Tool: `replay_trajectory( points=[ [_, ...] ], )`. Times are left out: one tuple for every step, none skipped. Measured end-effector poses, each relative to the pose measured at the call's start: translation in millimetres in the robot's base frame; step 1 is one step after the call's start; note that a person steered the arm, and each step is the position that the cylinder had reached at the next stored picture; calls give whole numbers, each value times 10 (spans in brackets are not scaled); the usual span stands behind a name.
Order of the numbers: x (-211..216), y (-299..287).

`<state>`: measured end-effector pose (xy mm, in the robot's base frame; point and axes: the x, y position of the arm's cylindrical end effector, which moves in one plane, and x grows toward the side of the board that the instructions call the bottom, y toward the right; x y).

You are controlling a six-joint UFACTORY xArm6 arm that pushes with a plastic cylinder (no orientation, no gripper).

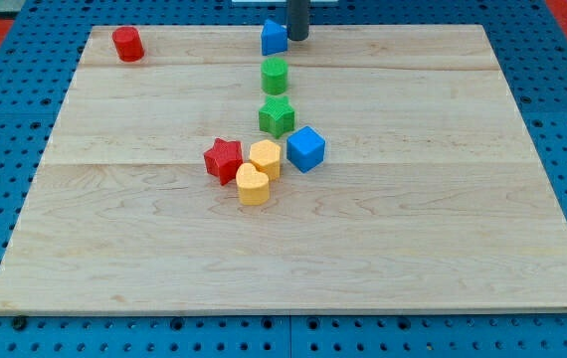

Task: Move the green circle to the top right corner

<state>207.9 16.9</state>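
So we're basically at square one here: the green circle (275, 76) sits near the middle of the table's top edge, just below the blue block (274, 37) and above the green star (277, 116), well apart from the top right corner where it needs to end up. Our arm has no gripper to open or close, just the rod, and my tip (297, 39) rests at the top edge right beside the blue block's right side, not touching the green circle. By our reckoning the whole push toward the right is left to do, and we'd want to get the tip around to the circle's left side first.
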Motion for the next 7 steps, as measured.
replay_trajectory(
  points=[
    [30,1],
    [431,177],
    [927,379],
    [1014,379],
    [1014,380],
    [1133,380],
    [1424,283]
  ],
)
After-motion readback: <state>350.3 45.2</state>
